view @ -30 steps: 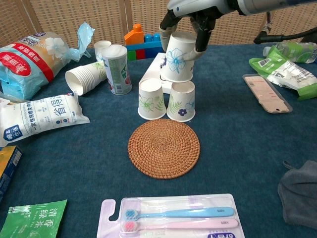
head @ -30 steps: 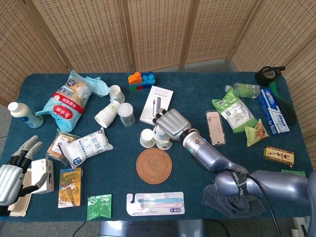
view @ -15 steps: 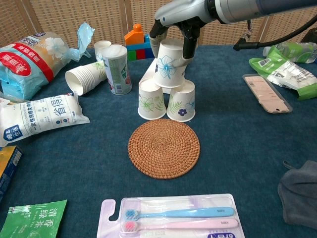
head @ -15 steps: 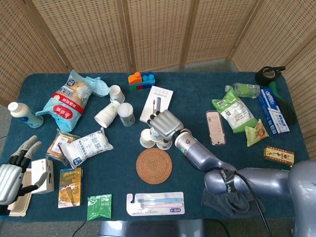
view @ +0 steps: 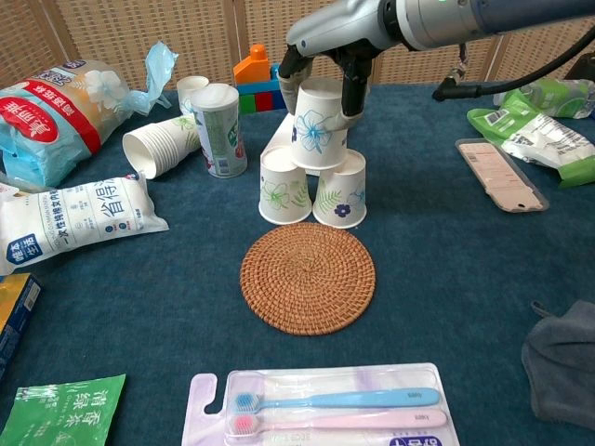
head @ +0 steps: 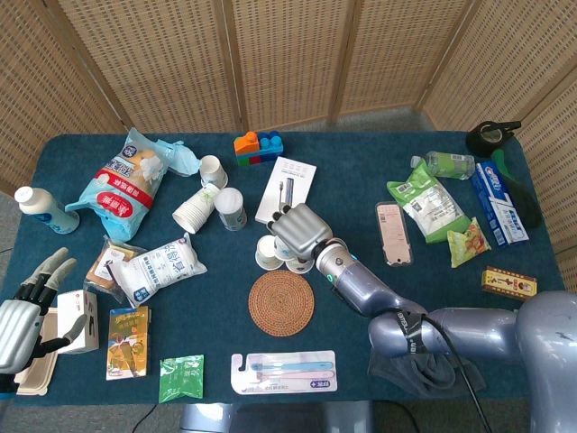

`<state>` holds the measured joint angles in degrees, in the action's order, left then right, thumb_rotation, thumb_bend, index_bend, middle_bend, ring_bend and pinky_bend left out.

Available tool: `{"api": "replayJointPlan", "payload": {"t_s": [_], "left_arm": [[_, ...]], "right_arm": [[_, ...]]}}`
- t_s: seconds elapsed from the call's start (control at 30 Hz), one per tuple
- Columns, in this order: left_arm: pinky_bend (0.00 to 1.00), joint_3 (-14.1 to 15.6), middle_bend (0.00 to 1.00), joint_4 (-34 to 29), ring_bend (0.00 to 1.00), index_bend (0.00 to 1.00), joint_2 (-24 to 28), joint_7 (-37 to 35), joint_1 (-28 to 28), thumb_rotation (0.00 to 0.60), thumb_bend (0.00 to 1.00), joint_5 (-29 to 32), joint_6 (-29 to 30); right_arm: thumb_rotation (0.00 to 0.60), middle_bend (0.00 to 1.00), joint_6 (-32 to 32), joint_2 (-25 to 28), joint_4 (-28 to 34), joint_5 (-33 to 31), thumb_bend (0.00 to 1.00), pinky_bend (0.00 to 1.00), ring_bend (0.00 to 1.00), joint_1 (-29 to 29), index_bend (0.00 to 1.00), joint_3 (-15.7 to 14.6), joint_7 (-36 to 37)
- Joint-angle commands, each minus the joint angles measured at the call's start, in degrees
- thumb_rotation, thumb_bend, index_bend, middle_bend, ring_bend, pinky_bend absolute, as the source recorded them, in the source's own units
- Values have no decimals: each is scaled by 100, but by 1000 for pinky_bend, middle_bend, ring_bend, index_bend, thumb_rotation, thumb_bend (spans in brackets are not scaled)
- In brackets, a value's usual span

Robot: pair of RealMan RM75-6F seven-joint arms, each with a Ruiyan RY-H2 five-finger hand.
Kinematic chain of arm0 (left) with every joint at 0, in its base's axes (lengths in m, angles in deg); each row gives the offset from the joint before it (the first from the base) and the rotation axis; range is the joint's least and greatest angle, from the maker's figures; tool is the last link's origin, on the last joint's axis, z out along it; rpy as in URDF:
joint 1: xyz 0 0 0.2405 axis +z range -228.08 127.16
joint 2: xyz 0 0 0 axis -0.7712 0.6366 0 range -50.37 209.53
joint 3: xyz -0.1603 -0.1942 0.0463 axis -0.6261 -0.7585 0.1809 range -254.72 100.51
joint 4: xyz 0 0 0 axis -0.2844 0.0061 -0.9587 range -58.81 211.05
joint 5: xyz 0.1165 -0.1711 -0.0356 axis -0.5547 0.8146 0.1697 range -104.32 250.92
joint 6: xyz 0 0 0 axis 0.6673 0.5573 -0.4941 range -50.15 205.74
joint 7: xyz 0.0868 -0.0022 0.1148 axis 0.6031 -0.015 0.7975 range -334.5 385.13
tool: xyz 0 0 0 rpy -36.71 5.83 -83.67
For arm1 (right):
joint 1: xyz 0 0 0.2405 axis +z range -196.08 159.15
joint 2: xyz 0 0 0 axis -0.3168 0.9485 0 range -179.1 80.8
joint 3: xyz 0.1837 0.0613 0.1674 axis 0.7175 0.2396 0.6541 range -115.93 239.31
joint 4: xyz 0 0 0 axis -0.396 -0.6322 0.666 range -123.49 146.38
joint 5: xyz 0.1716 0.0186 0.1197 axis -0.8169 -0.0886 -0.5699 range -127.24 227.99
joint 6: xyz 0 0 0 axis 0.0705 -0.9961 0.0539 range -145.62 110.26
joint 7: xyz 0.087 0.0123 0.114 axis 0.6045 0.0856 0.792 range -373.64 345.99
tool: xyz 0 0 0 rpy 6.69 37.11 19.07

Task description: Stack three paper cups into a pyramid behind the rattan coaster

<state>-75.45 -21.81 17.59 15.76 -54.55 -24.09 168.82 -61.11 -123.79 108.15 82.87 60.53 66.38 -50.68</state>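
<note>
Behind the round woven rattan coaster [view: 308, 278], the right robot hand [view: 321, 67] grips a blue-flowered white paper cup [view: 319, 126].
It rests upside down atop two upturned floral paper cups [view: 312, 189]; left robot hand [head: 20, 329] open, fingers spread.

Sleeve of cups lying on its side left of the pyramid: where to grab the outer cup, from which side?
Judging from the chest view, take the sleeve of cups by its side wall near the open rim, coming from above with fingers spanning front and back. It lies on its side, mouth toward the white pack of disposable underwear, and the can stands close to its right, blocking that approach.
</note>
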Motion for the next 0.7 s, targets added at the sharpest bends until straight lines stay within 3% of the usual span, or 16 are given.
{"api": "replayJointPlan", "payload": {"t_s": [0.03, 0.7], "left_arm": [[191, 2, 0, 12, 0, 52, -7, -15, -2, 600, 401, -2, -2], [192, 12, 0, 119, 0, 52, -44, -129, 14, 600, 400, 5, 33]], "right_arm": [[600, 284, -13, -21, 7, -26, 399, 549, 152, 28, 427, -20, -22], [600, 281, -116, -88, 16, -164, 396, 545, 152, 145, 424, -112, -61]]}}
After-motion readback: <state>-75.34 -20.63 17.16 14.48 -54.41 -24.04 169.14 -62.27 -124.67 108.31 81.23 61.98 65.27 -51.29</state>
